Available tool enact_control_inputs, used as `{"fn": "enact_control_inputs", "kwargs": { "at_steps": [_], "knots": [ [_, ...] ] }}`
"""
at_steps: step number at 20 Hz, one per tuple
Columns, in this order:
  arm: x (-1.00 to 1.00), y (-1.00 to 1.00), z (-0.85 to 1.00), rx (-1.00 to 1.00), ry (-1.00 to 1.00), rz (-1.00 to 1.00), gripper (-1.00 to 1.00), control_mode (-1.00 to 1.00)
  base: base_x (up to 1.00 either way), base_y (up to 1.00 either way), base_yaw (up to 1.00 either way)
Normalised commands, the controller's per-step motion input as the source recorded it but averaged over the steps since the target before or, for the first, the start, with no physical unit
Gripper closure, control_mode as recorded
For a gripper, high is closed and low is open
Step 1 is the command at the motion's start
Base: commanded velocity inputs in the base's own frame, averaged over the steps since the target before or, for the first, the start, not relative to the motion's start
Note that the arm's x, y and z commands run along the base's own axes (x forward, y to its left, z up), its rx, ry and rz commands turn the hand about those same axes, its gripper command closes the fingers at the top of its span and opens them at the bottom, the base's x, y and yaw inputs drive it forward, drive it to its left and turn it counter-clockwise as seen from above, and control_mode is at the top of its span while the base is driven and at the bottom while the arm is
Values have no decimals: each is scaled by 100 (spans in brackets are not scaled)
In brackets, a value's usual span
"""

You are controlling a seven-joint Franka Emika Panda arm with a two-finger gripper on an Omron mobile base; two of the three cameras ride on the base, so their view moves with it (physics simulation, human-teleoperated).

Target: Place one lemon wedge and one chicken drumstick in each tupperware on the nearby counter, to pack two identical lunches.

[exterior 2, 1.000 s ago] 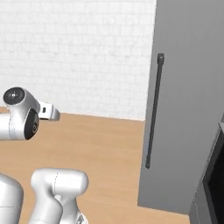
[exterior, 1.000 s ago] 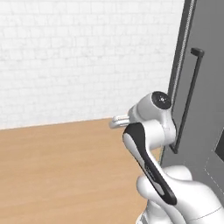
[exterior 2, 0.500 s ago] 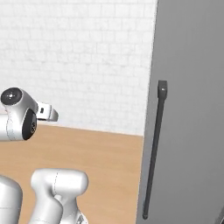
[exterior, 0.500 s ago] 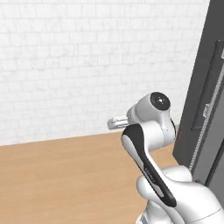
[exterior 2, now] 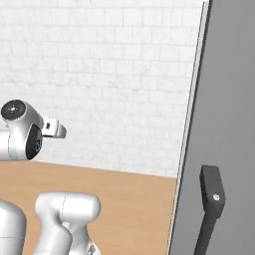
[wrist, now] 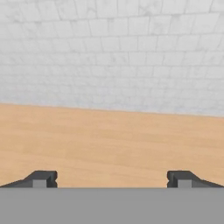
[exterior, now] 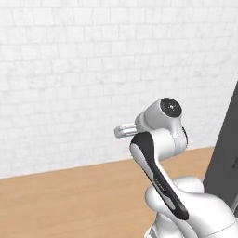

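Two-finger dark-tipped pincer (wrist: 112,179) wide open, empty, facing wooden floor (wrist: 109,140) and white brick wall (wrist: 112,52). Glossy drumstick likely slippery, so grip the bulbous end; lemon wedge soft, so pinch its flat sides lightly

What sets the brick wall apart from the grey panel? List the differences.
The wall is white with a brick pattern; the panel is plain dark grey. The wall stands far back across the wooden floor; the panel stands close at the right. The panel carries a dark handle; the wall is bare. Both stand upright.

A light-brown wooden floor (wrist: 109,140) runs up to a white brick wall (wrist: 109,52).
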Motion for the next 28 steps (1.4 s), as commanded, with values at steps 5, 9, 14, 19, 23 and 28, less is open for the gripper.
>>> {"fn": "enact_control_inputs", "kwargs": {
  "at_steps": [5, 9, 14, 19, 23, 28],
  "knots": [
    [0, 0, 0, 0, 0, 0, -100, 100, 100, 82, -38],
    [0, 0, 0, 0, 0, 0, -100, 100, 100, 92, -67],
    [0, 0, 0, 0, 0, 0, -100, 100, 65, 55, -89],
    [0, 0, 0, 0, 0, 0, -100, 100, 23, 24, -100],
    [0, 0, 0, 0, 0, 0, -100, 100, 19, 19, -100],
    [0, 0, 0, 0, 0, 0, -100, 100, 23, 6, -98]
  ]
}}
